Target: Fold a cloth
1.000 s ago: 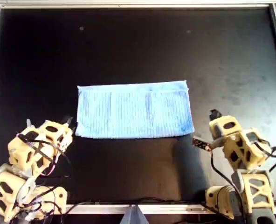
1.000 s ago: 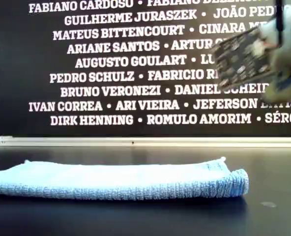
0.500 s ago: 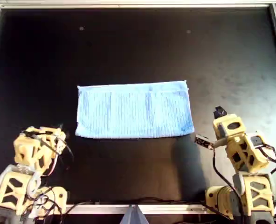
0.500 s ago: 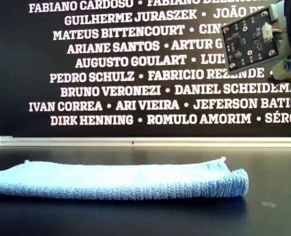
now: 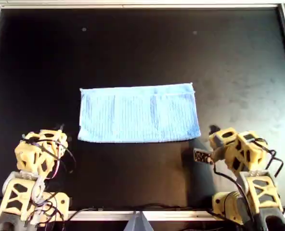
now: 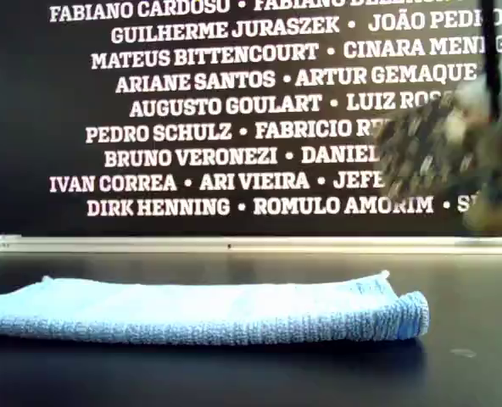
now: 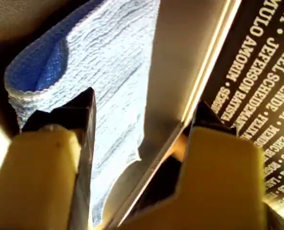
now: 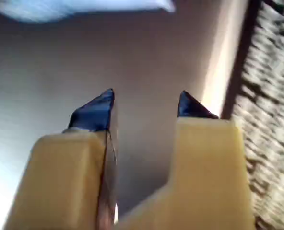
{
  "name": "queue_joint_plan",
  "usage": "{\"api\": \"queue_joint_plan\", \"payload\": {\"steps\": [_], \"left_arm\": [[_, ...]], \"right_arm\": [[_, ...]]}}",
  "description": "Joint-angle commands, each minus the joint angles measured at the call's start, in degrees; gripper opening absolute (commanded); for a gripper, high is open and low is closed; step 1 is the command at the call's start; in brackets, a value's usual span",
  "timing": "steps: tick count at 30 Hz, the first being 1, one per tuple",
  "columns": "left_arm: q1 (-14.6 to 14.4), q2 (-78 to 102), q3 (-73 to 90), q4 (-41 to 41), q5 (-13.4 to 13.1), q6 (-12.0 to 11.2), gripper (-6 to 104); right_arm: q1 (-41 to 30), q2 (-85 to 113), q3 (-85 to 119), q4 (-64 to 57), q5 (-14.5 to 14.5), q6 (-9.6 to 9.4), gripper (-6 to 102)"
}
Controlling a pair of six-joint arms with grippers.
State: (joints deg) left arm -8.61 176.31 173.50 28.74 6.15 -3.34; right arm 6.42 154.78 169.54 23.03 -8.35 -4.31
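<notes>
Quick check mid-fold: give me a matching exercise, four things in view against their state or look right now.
1. cloth
2. my first end effector
3. my second end effector
4. back wall

A. open, cloth far off
B. black with white names
C. folded, lying flat
D. open, cloth close ahead

Pairs: 1-C, 2-D, 3-A, 4-B

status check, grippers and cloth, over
My first gripper open, empty, off the cloth. My second gripper open, empty. Cloth folded to a strip, flat on the table. Nothing in the way.
</notes>
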Motion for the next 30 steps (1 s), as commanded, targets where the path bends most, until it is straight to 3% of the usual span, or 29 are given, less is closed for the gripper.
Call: {"api": "queue_joint_plan", "payload": {"steps": [1,4,11,19,26,30], "left_arm": [[0.97,0.79,-0.35,-1.76,0.18,0.18,72],[0.97,0.79,-0.35,-1.67,0.18,0.18,71],[1.49,0.79,-0.35,-1.67,0.18,0.18,71],[1.49,0.70,-0.35,-1.58,0.18,0.26,71],[1.58,0.70,-0.35,-1.58,0.18,0.26,71],[1.58,0.70,-0.35,-1.58,0.18,0.26,71]], "right_arm": [[2.11,-7.12,-5.80,0.70,-0.35,-2.46,53],[4.39,-12.83,-8.09,0.70,-0.35,-3.78,56],[4.92,-19.86,-13.18,0.62,-0.35,-2.99,74],[5.10,-28.92,-18.54,0.62,-0.53,-2.81,75],[5.01,-38.50,-23.82,0.62,-5.80,-2.72,75],[5.01,-40.87,-25.93,0.62,-6.42,-2.72,75]]}}
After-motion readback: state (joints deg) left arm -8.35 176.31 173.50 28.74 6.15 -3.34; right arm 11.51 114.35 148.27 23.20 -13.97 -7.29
